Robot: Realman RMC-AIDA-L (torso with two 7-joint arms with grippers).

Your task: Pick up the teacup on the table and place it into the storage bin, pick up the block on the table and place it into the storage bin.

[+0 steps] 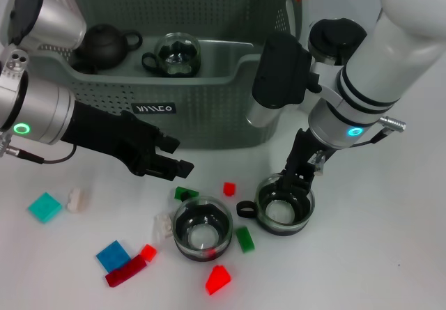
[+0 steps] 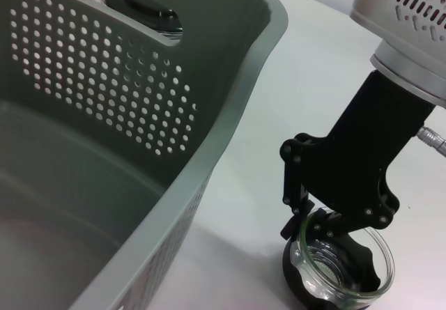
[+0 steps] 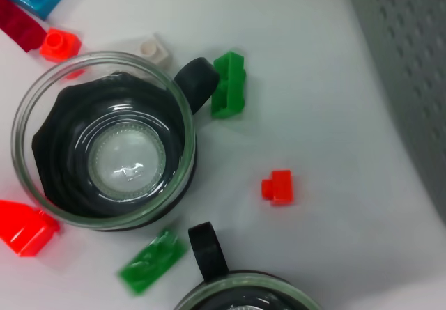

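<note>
Head view | right gripper (image 1: pixel 291 182) jaws pinching teacup (image 1: pixel 284 205) rim | left gripper (image 1: pixel 171 158) jaws spread, empty

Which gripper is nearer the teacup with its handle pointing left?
Right. The right gripper sits at that teacup's rim; the left gripper hovers apart, by the storage bin.

A plain white table (image 1: pixel 390 254) fills the view, evenly lit.

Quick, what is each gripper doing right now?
Left gripper: open, holding nothing, above the table.
Right gripper: on the rim of a teacup, grip cannot be told.
</note>
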